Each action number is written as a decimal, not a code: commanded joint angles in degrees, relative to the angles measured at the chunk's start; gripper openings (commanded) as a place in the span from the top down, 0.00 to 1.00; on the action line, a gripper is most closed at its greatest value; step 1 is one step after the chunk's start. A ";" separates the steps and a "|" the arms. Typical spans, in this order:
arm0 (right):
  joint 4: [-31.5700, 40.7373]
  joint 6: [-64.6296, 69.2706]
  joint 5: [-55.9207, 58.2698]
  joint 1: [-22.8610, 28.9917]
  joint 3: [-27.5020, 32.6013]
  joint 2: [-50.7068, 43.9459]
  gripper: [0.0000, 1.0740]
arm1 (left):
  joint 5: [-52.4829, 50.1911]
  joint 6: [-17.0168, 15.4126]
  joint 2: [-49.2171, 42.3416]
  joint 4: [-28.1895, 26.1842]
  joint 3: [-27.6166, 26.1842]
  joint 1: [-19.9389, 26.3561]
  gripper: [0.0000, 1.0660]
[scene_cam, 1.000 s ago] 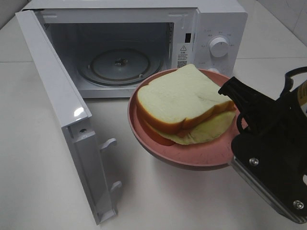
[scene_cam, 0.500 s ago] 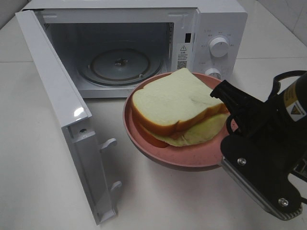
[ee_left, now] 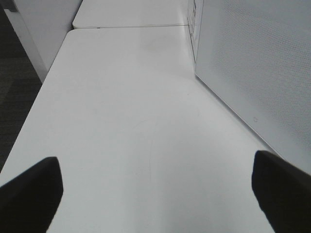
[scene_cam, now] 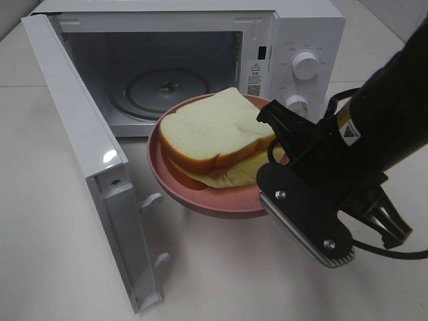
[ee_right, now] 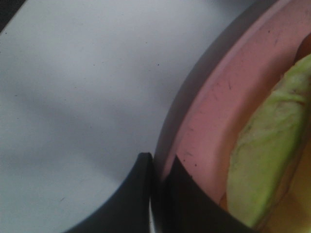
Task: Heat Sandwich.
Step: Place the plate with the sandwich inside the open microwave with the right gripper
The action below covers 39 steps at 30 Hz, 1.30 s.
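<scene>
While the right fingers (ee_right: 141,194) clench the plate (scene_cam: 200,200) rim: sandwich (scene_cam: 214,137) rides on it, above the bench (scene_cam: 53,254).
Change: plate carried toward 10 o'clock, nearer the microwave (scene_cam: 307,40) (door open).
Other arm: left fingers (ee_left: 29,199) released, idle.
Meaning: insertion looks close.

sandwich (scene_cam: 214,134): lower slice and filling mostly covered by top slice; right corner hidden behind right gripper (ee_right: 159,191); in right wrist view only a blurred yellow-green edge, cut off.
plate (scene_cam: 194,194): right rim hidden behind the gripper; underside not visible.
left gripper (ee_left: 155,194): only two dark, blurred fingertips (ee_left: 29,194), cut off by the picture edge.
microwave (scene_cam: 294,33): top cut off; print on sticker (scene_cam: 254,77) and marks around dials (scene_cam: 305,65) too small to read.
right arm (scene_cam: 394,100): cut off at the picture edge.
</scene>
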 commanded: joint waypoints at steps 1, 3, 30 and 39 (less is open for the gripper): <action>0.29 -0.80 -1.95 -0.40 -2.52 2.52 0.97 | -0.23 0.06 0.06 -0.34 0.17 0.00 0.01; 0.29 -0.80 -2.46 -0.40 -4.30 4.47 0.97 | -0.23 0.06 0.06 -0.34 0.17 0.00 0.01; 0.46 -0.29 -2.18 -0.40 -17.88 17.59 1.00 | -0.23 0.06 0.06 -0.34 0.17 0.00 0.01; 0.40 2.18 -1.83 -0.40 -21.83 20.91 1.00 | -0.23 0.06 0.06 -0.34 0.17 0.00 0.01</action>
